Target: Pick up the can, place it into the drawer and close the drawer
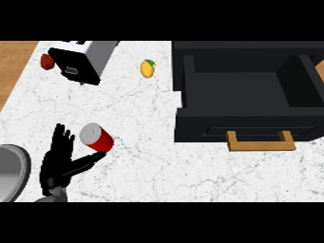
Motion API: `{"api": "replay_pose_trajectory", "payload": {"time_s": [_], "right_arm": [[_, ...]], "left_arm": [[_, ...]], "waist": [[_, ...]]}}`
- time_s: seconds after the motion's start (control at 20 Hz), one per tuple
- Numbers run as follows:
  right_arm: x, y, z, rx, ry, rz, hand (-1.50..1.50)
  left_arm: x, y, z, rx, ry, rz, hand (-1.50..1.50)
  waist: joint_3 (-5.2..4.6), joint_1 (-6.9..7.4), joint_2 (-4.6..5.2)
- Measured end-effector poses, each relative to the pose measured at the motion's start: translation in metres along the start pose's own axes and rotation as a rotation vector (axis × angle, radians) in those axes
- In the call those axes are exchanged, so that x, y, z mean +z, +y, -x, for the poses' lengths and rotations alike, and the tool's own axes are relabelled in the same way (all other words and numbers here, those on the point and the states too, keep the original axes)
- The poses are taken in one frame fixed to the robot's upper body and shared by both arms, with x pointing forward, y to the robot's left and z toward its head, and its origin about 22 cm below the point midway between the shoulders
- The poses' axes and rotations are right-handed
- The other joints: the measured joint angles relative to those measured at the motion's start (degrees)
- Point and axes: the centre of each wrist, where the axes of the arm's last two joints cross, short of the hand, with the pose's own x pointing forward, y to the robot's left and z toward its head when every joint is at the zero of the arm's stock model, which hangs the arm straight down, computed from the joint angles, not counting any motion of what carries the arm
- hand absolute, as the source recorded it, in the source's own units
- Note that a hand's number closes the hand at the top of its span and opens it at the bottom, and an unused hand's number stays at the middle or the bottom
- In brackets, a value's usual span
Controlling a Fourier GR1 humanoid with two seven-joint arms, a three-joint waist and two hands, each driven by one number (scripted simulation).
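A black robot hand point(58, 161) on a grey forearm rises from the lower left of the white marble counter point(143, 156), its fingers point(63, 137) straight and spread, grasping nothing. Only this hand shows. Its thumb point(89, 161) reaches toward a red cylindrical can with a silver lid point(96, 137), which stands upright on the counter just right of the fingers and just above the thumb tip; whether thumb and can touch cannot be told. Well apart to the right, a black drawer point(255, 95) stands pulled open, its wooden handle point(260, 141) facing the counter's near edge. Left of the drawer lies a yellow lemon point(147, 68). At the far left corner stand a silver toaster point(84, 60) and a small red object point(47, 61) beside it.
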Motion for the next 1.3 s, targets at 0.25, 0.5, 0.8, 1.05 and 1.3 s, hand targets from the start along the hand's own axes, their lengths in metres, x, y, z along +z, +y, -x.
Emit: {"api": "replay_pose_trajectory", "payload": {"time_s": [0.25,0.5,0.8,1.05,1.3], "right_arm": [[-0.002,0.000,-0.008,-0.004,0.002,-0.001,-1.50],[0.006,-0.004,-0.016,-0.007,0.002,-0.003,-1.50],[0.005,-0.006,-0.016,-0.008,0.006,-0.002,-1.50],[0.009,-0.007,-0.020,-0.009,0.004,-0.010,-1.50],[0.005,-0.006,-0.022,-0.024,0.006,-0.014,-1.50]], "left_arm": [[-0.009,0.001,0.012,0.023,0.010,0.005,-1.50],[-0.011,0.005,0.026,0.050,0.025,0.024,-1.50],[-0.024,-0.016,0.034,0.105,0.023,0.025,-1.50],[-0.036,-0.021,0.028,0.158,0.022,0.052,1.50],[-0.045,-0.036,0.025,0.198,0.021,0.138,1.50]], "waist": [[0.00,-0.05,0.01],[-0.02,-0.13,0.01],[0.02,-0.22,0.02],[0.00,-0.20,0.01],[-0.01,-0.20,0.03]]}}
